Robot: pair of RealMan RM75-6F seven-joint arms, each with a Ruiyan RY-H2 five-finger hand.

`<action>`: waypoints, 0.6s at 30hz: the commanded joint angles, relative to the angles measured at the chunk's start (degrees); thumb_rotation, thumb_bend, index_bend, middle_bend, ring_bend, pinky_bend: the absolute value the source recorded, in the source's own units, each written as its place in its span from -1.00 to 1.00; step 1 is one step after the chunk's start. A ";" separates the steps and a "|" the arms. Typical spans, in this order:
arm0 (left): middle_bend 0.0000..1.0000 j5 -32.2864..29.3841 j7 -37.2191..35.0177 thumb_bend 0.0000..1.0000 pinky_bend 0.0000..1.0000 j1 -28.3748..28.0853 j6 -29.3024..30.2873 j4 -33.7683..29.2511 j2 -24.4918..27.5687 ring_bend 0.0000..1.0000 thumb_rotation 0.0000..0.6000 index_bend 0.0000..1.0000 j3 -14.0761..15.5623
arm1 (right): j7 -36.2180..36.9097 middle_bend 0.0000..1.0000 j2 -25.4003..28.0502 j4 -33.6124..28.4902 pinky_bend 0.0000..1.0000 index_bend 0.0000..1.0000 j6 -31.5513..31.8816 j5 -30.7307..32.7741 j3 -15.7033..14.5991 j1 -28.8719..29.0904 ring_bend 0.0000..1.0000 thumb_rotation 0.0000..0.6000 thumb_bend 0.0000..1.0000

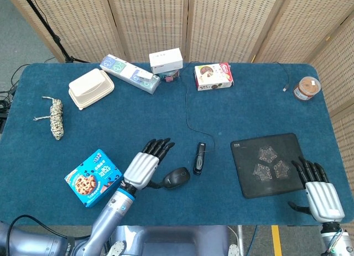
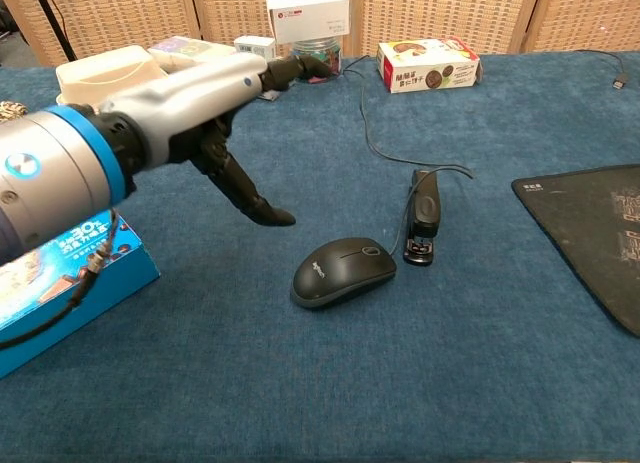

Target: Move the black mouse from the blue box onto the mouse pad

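Note:
The black mouse (image 1: 177, 177) (image 2: 343, 269) lies on the blue tablecloth near the front edge, its cord running back toward the far boxes. My left hand (image 1: 145, 166) (image 2: 205, 101) hovers just left of it, fingers spread and holding nothing. The blue cookie box (image 1: 93, 177) (image 2: 62, 273) sits to the left of that hand. The black mouse pad (image 1: 269, 163) (image 2: 592, 229) lies flat at the right. My right hand (image 1: 321, 194) hovers open beside the pad's front right corner, seen only in the head view.
A black stapler (image 1: 199, 158) (image 2: 424, 216) lies just right of the mouse. Along the back stand a white box (image 1: 166, 61), a snack box (image 1: 213, 76), a long tray (image 1: 129, 73) and a beige lunch box (image 1: 90, 88). A rope bundle (image 1: 56, 118) and a jar (image 1: 306, 88) flank the table.

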 commanded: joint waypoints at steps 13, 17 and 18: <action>-1.00 28.51 -23.19 -0.87 -1.00 8.94 6.88 7.49 28.92 -1.00 1.00 -1.00 7.71 | -5.63 -1.00 -2.80 4.00 -1.00 -1.00 -5.05 -2.77 -1.40 3.23 -1.00 1.00 -1.00; -1.00 30.93 -27.81 -0.87 -1.00 13.47 11.57 9.70 33.79 -1.00 1.00 -1.00 10.49 | -6.63 -1.00 -3.44 5.48 -1.00 -1.00 -6.52 -6.44 -1.36 5.70 -1.00 1.00 -1.00; -1.00 30.95 -28.33 -0.87 -1.00 14.34 12.27 9.89 34.54 -1.00 1.00 -1.00 10.97 | -6.86 -1.00 -3.55 5.60 -1.00 -1.00 -6.56 -7.32 -1.26 6.20 -1.00 1.00 -1.00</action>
